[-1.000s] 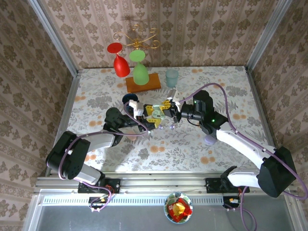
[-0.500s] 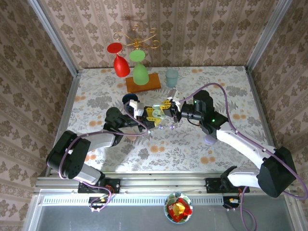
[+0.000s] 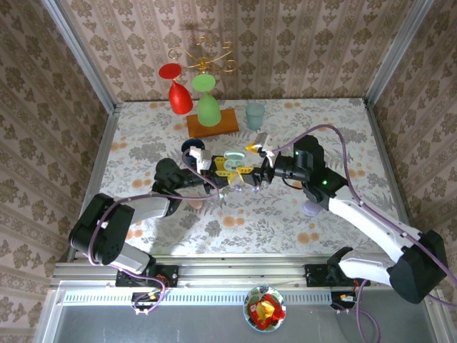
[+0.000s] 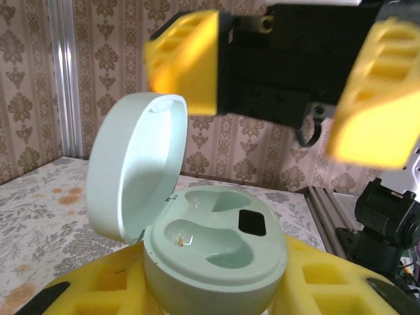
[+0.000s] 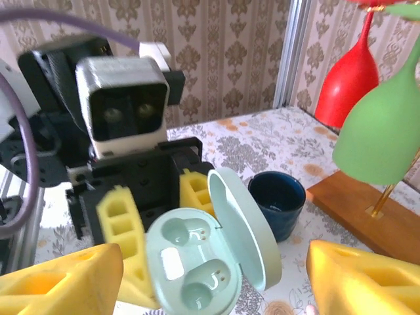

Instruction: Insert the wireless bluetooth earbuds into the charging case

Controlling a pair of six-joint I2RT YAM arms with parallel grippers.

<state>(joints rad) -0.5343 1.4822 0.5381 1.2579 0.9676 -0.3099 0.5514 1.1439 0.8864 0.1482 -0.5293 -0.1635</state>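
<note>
A mint-green charging case [image 4: 216, 256] stands with its lid [image 4: 134, 164] swung open, and both sockets are empty. My left gripper [image 3: 226, 170] is shut on the case's body, its yellow fingers [image 4: 341, 282] pressed against both sides. The right gripper [image 3: 253, 161] is open just right of the case [image 3: 233, 157], touching nothing. From the right wrist, the case [image 5: 190, 262] lies between and beyond my spread yellow fingertips [image 5: 65, 282]. Small pale glossy pieces [image 3: 243, 189], which look like the earbuds, lie on the table under the grippers.
A dark blue cup [image 3: 191, 148] sits on the table to the left of the case, behind the left gripper. Red [image 3: 178, 96] and green [image 3: 208, 107] wine glasses hang over a wooden base [image 3: 213, 123] at the back, beside a pale teal cup [image 3: 255, 114]. A lilac case [image 3: 312, 208] lies near the right arm.
The right gripper, shut at the case before, has opened and drawn back to the right. The left gripper has tightened on the case and stayed in place.
</note>
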